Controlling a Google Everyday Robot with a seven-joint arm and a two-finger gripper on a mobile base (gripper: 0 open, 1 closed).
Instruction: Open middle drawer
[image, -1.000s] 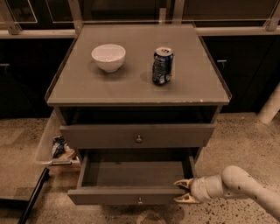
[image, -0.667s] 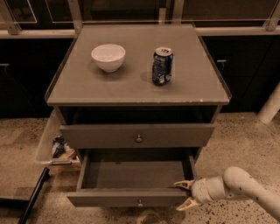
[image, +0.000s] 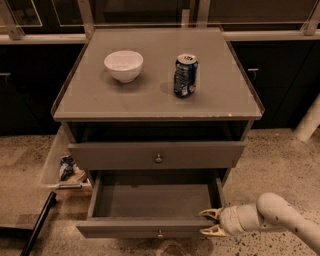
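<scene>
**Q:** Log entry, last second. What moved?

**A:** My gripper (image: 210, 223) shifted slightly nearer, at the right end of the middle drawer (image: 150, 227) front. My fingers (image: 211, 214) narrowed a lot, and are apart now. The drawer front looks marginally nearer, though I cannot tell for certain.

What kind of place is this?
Probably an office kitchen or lab: speckled floor, dark cupboards behind, a grey drawer cabinet with bowl and can. The end effector is at the right front corner of the open drawer.
</scene>
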